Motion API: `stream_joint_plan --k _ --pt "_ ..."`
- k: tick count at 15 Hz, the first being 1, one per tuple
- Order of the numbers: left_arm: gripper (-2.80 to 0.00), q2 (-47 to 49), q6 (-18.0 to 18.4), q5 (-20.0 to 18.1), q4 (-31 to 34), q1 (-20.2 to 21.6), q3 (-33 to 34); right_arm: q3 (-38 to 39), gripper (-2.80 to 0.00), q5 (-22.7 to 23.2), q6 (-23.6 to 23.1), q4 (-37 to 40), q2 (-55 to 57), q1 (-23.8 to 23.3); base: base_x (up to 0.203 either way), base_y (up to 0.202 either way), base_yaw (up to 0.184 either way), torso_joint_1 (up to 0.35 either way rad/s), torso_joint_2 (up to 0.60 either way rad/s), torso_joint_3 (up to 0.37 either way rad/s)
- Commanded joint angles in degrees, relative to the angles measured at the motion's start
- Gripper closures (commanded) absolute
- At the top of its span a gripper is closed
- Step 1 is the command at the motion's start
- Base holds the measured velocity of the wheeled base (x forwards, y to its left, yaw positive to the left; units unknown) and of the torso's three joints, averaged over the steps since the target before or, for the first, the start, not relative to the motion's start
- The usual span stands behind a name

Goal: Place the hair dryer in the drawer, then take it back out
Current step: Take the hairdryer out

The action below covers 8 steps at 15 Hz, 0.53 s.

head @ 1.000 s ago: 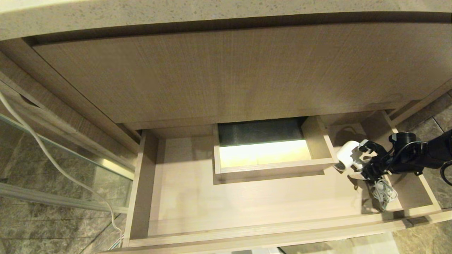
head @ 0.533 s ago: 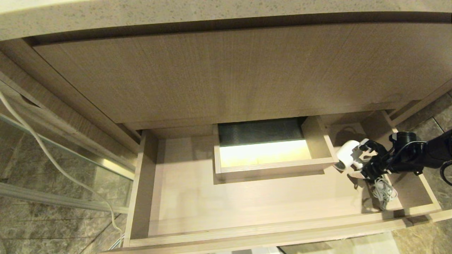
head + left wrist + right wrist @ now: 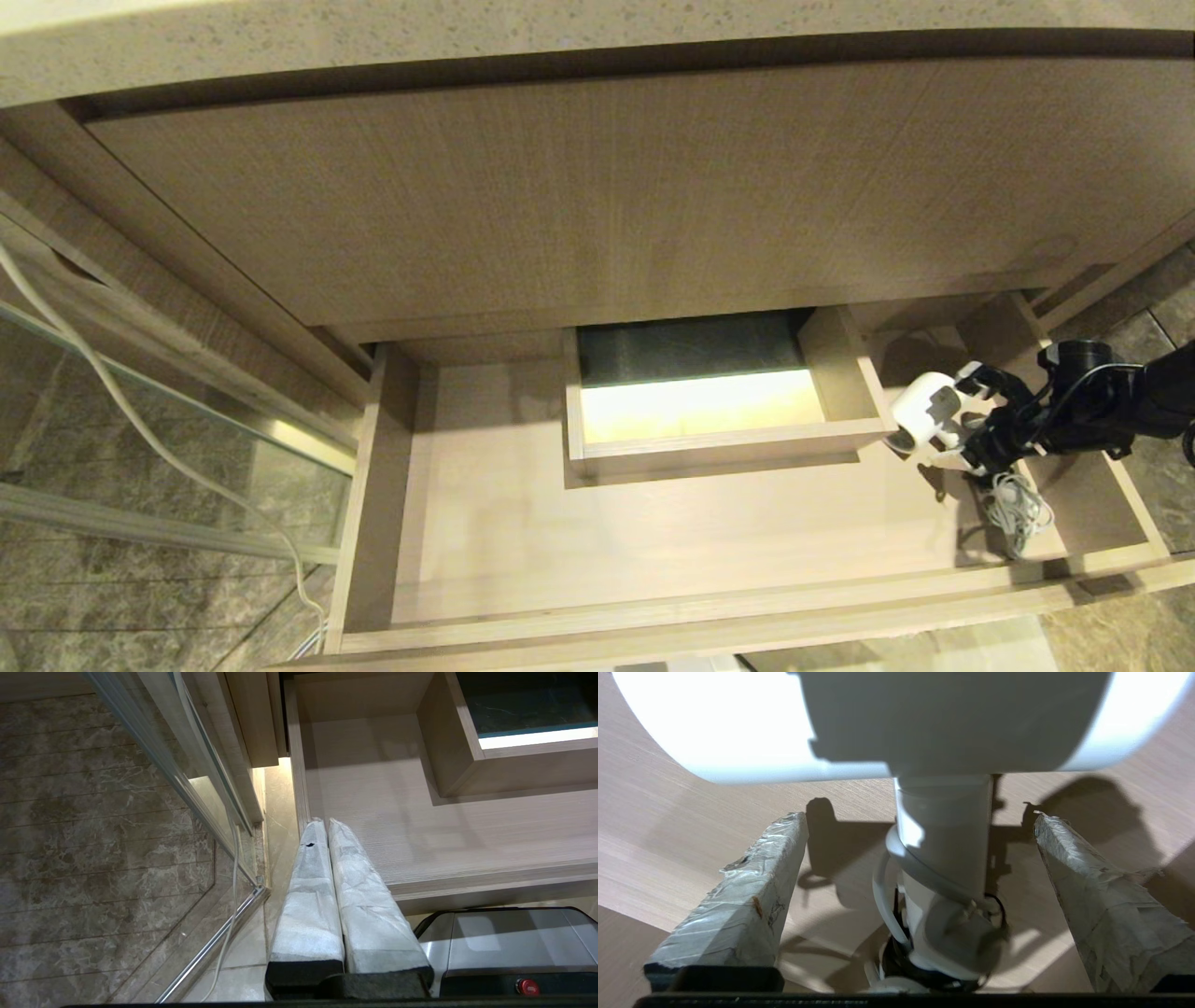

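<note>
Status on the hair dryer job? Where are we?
Done: the hair dryer lies on the floor of the open drawer at its right end, cord bundled beside it. In hand: the right gripper is at the dryer with jaws wide open either side of the handle, not gripping. Whether it has just let go or is about to grab can't be told. Left: take it out. Left gripper is parked, shut.
</note>
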Motion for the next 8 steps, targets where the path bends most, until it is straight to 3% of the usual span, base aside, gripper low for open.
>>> stream_joint_plan --k 1,8 --pt "0.0 0.0 0.0 0.0 0.01 0.0 0.0 0.27 -2.8 0.23 -0.81 -0.13 -0.93 -0.06 0.0 0.0 0.0 0.0 0.0 0.0" --pt "0.0 0.0 0.0 0.0 0.01 0.0 0.0 -0.08 -2.8 0.0 -0.99 1.31 0.96 0.09 0.0 0.0 0.0 0.0 0.0 0.0"
